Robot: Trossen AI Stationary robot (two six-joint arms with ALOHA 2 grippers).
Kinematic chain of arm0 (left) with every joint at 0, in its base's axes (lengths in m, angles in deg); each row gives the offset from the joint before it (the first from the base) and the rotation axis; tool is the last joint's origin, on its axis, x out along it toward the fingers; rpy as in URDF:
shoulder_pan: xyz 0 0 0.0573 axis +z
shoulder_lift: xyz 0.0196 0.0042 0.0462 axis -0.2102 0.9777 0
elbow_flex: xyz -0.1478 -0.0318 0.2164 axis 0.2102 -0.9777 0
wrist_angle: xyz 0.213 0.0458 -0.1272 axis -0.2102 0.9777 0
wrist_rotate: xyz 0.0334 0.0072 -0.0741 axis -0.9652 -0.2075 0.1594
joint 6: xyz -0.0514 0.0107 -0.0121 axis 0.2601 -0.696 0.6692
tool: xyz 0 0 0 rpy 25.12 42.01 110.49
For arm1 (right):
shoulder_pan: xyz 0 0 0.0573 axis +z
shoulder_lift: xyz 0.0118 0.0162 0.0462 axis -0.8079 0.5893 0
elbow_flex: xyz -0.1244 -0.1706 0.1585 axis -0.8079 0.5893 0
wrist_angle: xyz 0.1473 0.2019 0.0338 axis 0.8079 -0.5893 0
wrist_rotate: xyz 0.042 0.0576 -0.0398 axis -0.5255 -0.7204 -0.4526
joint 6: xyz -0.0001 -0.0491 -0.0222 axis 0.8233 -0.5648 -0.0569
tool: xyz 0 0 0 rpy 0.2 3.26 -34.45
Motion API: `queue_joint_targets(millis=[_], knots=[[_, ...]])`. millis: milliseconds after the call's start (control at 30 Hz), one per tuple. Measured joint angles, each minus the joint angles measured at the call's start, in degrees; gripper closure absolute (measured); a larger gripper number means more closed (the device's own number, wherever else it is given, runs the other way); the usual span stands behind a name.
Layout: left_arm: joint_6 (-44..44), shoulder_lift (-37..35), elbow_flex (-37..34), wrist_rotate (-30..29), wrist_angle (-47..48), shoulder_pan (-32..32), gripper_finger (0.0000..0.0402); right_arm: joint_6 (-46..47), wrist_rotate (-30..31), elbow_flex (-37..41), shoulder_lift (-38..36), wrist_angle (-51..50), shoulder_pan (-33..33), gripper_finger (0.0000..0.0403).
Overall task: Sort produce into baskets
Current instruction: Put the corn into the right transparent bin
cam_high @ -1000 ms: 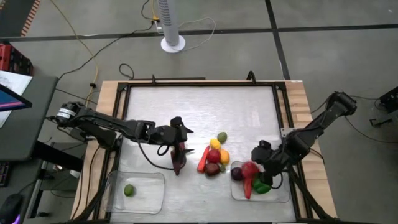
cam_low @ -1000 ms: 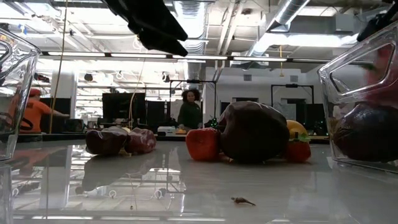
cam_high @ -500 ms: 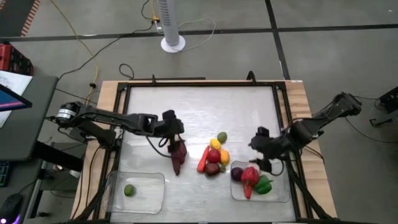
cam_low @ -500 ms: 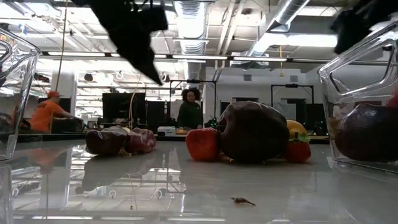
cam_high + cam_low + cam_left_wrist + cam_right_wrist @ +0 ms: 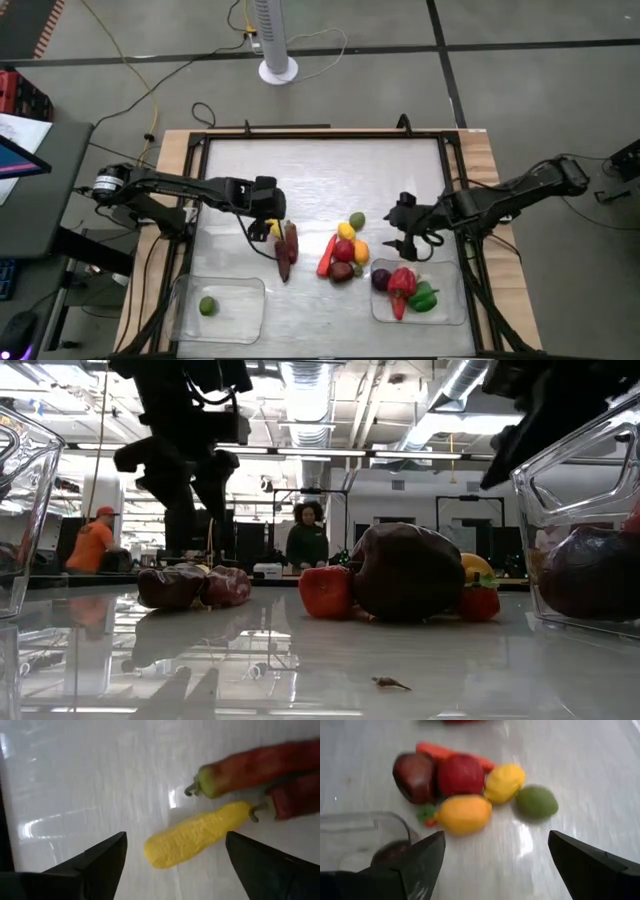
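In the lower left of the high view, the left basket (image 5: 218,309) holds a single lime (image 5: 207,305) on its clear floor. Up and to the right of it, left of centre, the left gripper (image 5: 272,229) hangs over a small yellow corn-like piece (image 5: 197,833) with its jaws spread and nothing between them; in the left wrist view the piece lies on the table between the two fingers, with two long red peppers (image 5: 260,765) just beside its far end. That yellow piece looks like light, hard, bumpy plastic — it should not crush, but it may roll or squirt out of a pinch, so a grip across its thick middle, square to its length, seems the safest bet. At the centre of the high view sits the loose cluster (image 5: 346,248): a carrot, a dark purple piece, a red piece, two yellow ones and a green one, most of them touching. Right of the cluster the right gripper (image 5: 403,240) hovers above the table, jaws released and empty, facing the cluster in the right wrist view. In the lower right, the right basket (image 5: 448,312) already holds a dark purple piece, a red pepper (image 5: 401,285) and a green pepper (image 5: 424,297).
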Motion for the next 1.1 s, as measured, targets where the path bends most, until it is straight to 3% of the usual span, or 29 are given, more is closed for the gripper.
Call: queue_joint_targets(millis=[233, 500, 833, 1100], knots=[[-2.9, 6.8, 1.4, 3.3, 4.3, 2.7, 0.0121, -7.5, 1.3, 3.3, 0.5, 14.9, -0.5, 0.0024], [-10.6, 11.8, 2.5, 2.4, 5.6, 2.5, 0.0156, -8.3, 1.5, 3.4, 0.9, 16.2, -1.0, 0.0024], [-28.6, 14.0, 2.6, 1.3, 4.2, 1.3, 0.0175, -8.5, 1.7, 3.5, 0.9, 17.4, -0.7, 0.0024], [-30.7, 15.0, 2.0, 1.2, 3.3, 1.3, 0.0207, -7.7, 1.7, 8.2, 0.8, 23.3, -0.3, 0.0024]])
